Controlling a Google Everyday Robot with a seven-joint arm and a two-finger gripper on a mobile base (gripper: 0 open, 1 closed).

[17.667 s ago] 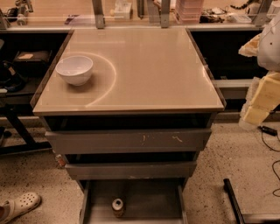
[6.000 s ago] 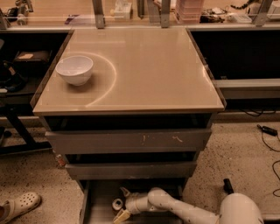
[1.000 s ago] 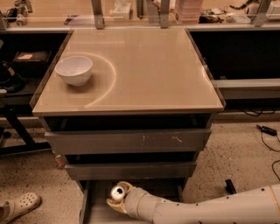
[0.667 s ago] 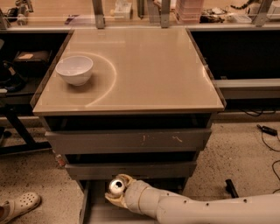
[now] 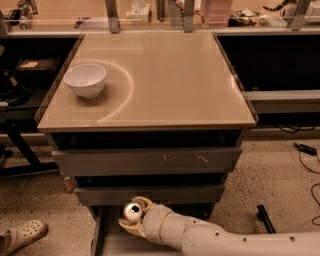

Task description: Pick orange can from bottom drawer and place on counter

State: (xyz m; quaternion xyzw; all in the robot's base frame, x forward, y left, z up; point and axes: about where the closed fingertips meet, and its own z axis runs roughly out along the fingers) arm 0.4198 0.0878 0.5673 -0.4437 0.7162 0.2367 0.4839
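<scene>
Orange can in gripper, grey drawers overhead

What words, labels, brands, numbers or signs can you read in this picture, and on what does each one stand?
No text can be read anywhere.
Small orange-brown drink can, clasped in the pincer over the shallow grey metal bottom drawer: label not legible.
Round white bowl and glossy beige counter: no writing.
Clutter on the back shelf: too blurred to read.
</scene>
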